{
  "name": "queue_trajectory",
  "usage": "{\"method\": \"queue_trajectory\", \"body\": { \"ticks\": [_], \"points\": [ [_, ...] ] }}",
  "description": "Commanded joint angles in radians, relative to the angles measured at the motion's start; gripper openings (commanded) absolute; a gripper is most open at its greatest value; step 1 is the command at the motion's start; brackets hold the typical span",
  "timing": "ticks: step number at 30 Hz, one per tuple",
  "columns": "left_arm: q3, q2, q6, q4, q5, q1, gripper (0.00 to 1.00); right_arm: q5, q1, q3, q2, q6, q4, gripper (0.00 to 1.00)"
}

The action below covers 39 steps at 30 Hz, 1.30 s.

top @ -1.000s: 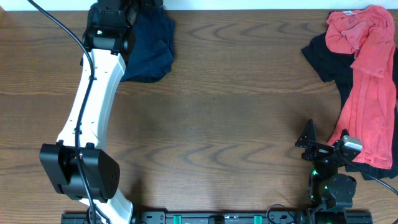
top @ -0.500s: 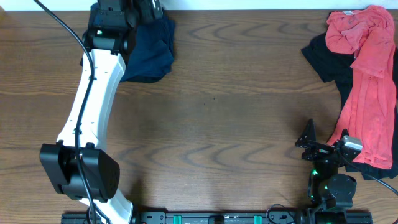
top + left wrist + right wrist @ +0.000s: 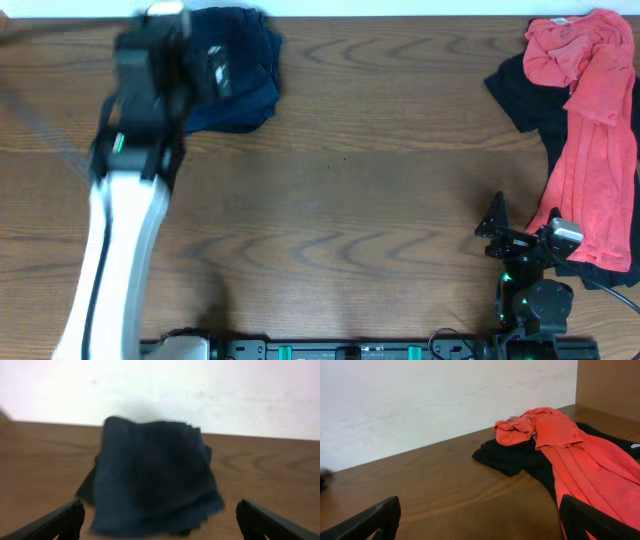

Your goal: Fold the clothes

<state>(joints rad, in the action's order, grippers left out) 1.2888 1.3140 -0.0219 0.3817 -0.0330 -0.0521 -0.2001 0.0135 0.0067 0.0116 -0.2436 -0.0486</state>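
Overhead view examined first. Found navy garment [image 3: 240, 75] lying in a compact bundle at eleven o'clock on the table [image 3: 350, 200], close against the far edge; judged already folded, if unevenly. Found coral-red garment [image 3: 590, 140] draped loosely over black garment [image 3: 520, 90] at two to three o'clock, both unfolded. Recorded left gripper [image 3: 159, 515] released and empty, jaws wide, hovering just short of the navy bundle and apart from the cloth. Recorded right gripper [image 3: 480, 510] likewise released and empty, parked at five o'clock, near the lower end of the coral-red piece without touching it. Judged the step in hand as turning from the finished navy piece to the heap at right. Recommended: taking the coral-red garment alone, by a top edge or corner, pinching one layer only so as not to drag the black one beneath; drawing it to the bare centre at six o'clock of the heap's level; spreading it flat with both grippers before any fold; keeping the left arm [image 3: 130, 170] clear of the navy bundle. Limitations noted: left arm smeared by blur overhead, its fingers not distinguishable there; navy outline soft in the left wrist view, folds and waistband not made out; right side of the heap cut off by the frame; extent of black cloth under the coral-red hidden; kind of garment not determinable for either.
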Motion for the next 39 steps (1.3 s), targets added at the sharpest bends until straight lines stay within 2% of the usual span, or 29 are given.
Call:
{"method": "queue_trajectory", "body": {
  "ticks": [1,9,18,27,39],
  "points": [
    [-0.186,-0.178,0.017,-0.047,-0.003,0.027,0.98,-0.013,-0.012,-0.001,-0.007,0.016,-0.004,0.99],
    [-0.62,-0.6,-0.006,-0.208,0.047,0.087,0.98,-0.013,-0.012,-0.001,-0.007,0.016,-0.004,0.99],
    [-0.966,-0.906,-0.074,-0.349,0.053,0.144,0.98,-0.013,-0.012,-0.001,-0.007,0.016,-0.004,0.99],
    [-1.153,-1.16,-0.073,-0.377,0.053,0.148,0.98,-0.013,-0.012,-0.001,-0.007,0.016,-0.004,0.99],
    [-1.248,-1.28,-0.069,-0.378,0.053,0.148,0.98,-0.013,-0.012,-0.001,-0.007,0.016,-0.004,0.99]
  ]
}}
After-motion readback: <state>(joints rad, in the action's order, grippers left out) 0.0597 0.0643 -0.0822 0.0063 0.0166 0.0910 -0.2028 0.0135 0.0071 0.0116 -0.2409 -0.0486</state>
